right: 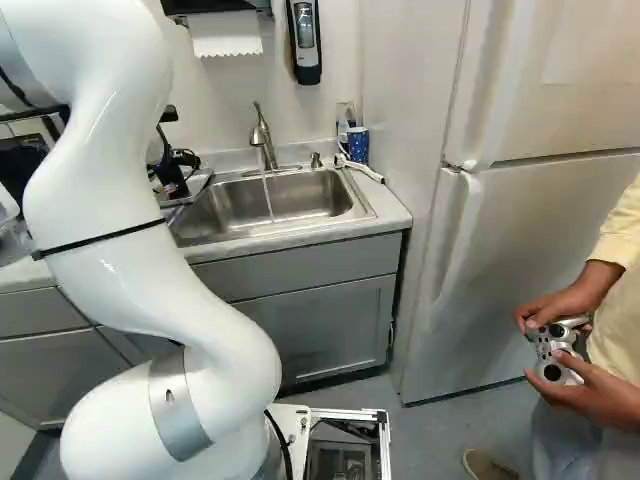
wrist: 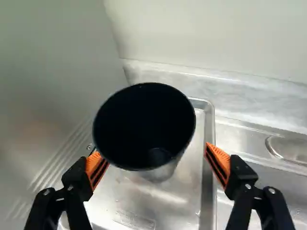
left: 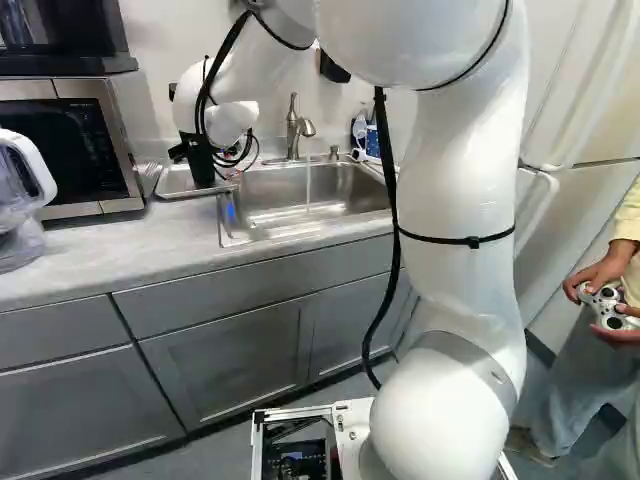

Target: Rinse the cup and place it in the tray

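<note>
Gripper (left: 194, 156) wide open, gripping nil; cup (wrist: 144, 122) in tray (wrist: 209, 143), ahead of & btwn fingers. H2O (right: 268, 196) running, faucet (right: 262, 136) to sink (right: 308, 194).

white arm (left: 462, 190) rises from its lowest joint (left: 440, 420), rt of mid in the l. base view, w/ a blk cable (left: 390, 170) alongside. wrist (left: 228, 120) is well out ahead, toward that view's left, & the blk gripper (left: 201, 165) points down. its 2 fingers are spread, orange pads (wrist: 218, 162) well apart.
</note>
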Motion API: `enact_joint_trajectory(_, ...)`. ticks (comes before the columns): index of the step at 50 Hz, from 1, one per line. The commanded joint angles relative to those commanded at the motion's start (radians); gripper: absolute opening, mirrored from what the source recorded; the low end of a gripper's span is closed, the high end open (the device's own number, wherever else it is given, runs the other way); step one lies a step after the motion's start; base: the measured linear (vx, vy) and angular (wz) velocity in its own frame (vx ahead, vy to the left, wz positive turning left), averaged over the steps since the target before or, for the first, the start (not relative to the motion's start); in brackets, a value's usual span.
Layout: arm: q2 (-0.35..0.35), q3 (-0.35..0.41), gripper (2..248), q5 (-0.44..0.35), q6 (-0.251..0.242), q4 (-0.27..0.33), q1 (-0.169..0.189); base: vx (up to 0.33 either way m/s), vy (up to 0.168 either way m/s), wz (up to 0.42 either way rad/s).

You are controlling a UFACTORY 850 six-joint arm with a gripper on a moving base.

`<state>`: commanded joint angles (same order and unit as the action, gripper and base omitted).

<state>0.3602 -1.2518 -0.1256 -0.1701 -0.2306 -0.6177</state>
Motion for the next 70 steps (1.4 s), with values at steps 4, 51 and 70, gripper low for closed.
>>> enact_joint_trajectory(4, 0.000, 0.000, 247, 0.000, 0.000, 0.000, 0.000, 0.000, 0.000, 0.000)
enact_joint_trajectory(51, -0.068, -0.018, 247, 0.000, 0.000, 0.000, 0.000, 0.000, 0.000, 0.000)
enact_joint_trajectory(70, -0.092, -0.031, 247, 0.000, 0.000, 0.000, 0.000, 0.000, 0.000, 0.000)
